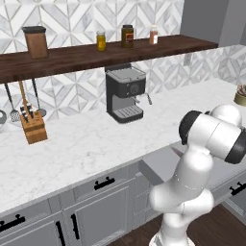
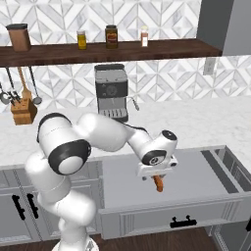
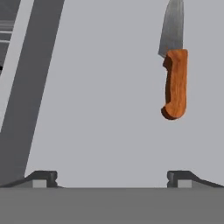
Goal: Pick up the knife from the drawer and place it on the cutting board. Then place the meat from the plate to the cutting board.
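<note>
One knife (image 3: 176, 78) lies flat on the drawer (image 2: 206, 171) floor, orange handle toward the drawer front, blade pointing away. Fingers (image 3: 41, 178) spread wide, empty, hovering above the drawer, knife off to one side of their centreline. Risk: descending from here likely misses or clips the handle edge, skidding it on the smooth grey floor. Handle looks contoured and rounded; blade thin, flat, grey metal. Drawer shallow, plain, hard-walled.

White rounded arm (image 2: 98, 135), black joint bands, dark end effector (image 3: 112, 177) fingertips
</note>
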